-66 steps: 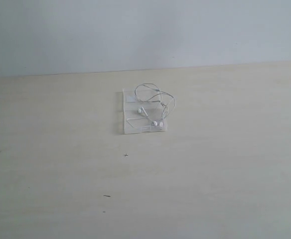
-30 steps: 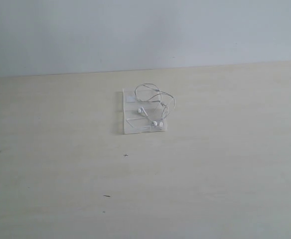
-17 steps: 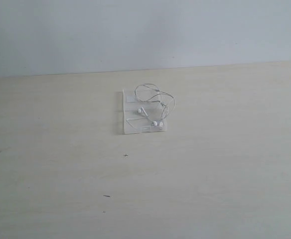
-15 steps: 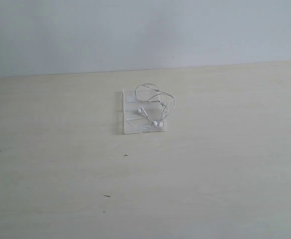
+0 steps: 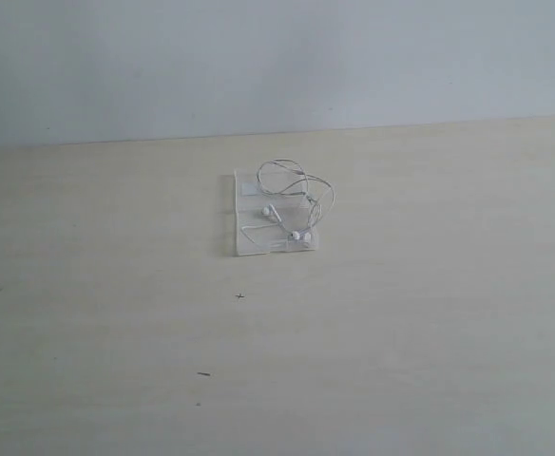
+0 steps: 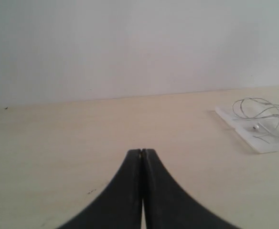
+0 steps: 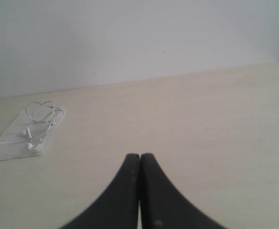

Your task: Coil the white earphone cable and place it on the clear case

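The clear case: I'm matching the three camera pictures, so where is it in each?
Exterior view: the clear case lies near the picture's middle.
Left wrist view: at the picture's right edge, partly cut off.
Right wrist view: at the picture's left edge.
Shared landmark: the white earphone cable looped on it.

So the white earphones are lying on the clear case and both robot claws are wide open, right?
Not quite. The white earphone cable does lie on the clear case, but the claws are not open. The left gripper and the right gripper are both shut, with their jaws pressed together. The two wrist views show this.
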`<state>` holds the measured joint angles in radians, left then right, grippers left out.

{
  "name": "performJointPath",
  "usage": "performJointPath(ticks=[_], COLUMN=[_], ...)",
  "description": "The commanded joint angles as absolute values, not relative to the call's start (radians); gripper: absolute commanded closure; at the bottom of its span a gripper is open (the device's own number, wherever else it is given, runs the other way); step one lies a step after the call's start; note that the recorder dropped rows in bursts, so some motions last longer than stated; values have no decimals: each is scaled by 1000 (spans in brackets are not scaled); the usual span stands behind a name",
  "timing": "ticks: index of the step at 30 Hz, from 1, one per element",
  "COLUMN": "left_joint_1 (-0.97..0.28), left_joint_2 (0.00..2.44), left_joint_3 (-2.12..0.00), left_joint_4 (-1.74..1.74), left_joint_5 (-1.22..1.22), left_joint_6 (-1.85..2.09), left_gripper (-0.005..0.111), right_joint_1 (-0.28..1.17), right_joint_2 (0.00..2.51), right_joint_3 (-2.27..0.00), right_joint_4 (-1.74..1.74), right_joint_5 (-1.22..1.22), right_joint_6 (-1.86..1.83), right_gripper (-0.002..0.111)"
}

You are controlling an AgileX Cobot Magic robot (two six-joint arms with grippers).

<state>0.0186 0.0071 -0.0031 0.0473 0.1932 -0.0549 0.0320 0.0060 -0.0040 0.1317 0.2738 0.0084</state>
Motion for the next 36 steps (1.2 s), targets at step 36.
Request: performJointPath(ticks=[36], left_joint_1=[36], left_joint_2=[0], left_joint_3=[0], left_joint_4=[-245], left_joint_5=[364], left_joint_6=[14], left_gripper=[107], right_joint_1=[24], right_joint_2=[0], right_joint_3=[0], right_joint_4=[128], right_joint_5=[269], right_joint_6=[0], right_gripper=[108])
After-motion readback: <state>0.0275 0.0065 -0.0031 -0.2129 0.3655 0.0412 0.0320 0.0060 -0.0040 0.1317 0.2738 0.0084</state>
